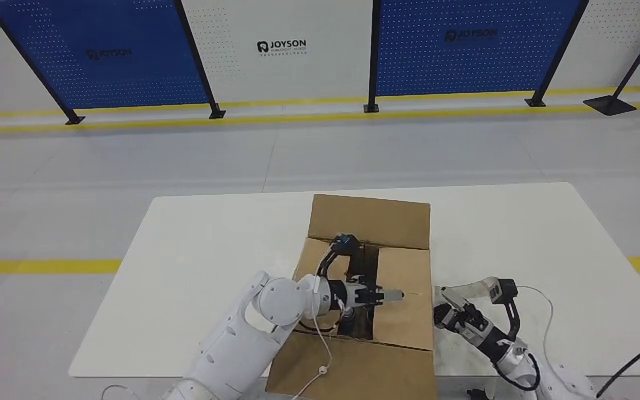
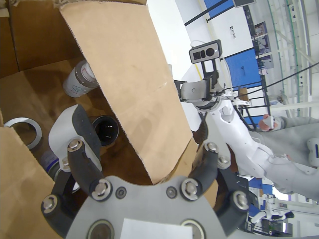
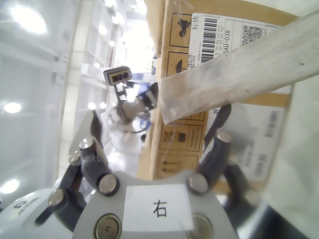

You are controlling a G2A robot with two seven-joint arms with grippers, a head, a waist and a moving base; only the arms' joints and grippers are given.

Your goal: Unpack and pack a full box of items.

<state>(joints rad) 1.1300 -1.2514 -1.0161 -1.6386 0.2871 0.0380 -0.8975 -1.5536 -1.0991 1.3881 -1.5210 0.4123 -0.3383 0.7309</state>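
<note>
The box (image 1: 370, 220) stands open at the middle of the table (image 1: 200, 260), its flaps folded outward at 12 and 6 o'clock. The 3 o'clock flap (image 2: 129, 75) leans over the opening.

The left gripper (image 1: 385, 296) is down in the mouth of the box. Its fingers are spread wide and grasp nothing: one finger (image 2: 82, 130) is inside, and the leaning flap passes between it and the other.

On the box floor by that inner finger are a black tube (image 2: 106, 130), lying with its open end toward the camera, a white bottle (image 2: 78, 80) on its side farther in, and a metal ring (image 2: 20, 121) partly behind cardboard.

The right gripper (image 1: 447, 312) sits just outside the box wall at about 4 o'clock, fingers apart and holding nothing. A pale strip (image 3: 224, 75) crosses in front of it — I cannot tell whether it touches.

All the goods I can make out lie inside the box, so I judge the unpacking barely begun — every item is yet to be lifted out, and the whole repacking is left.
</note>
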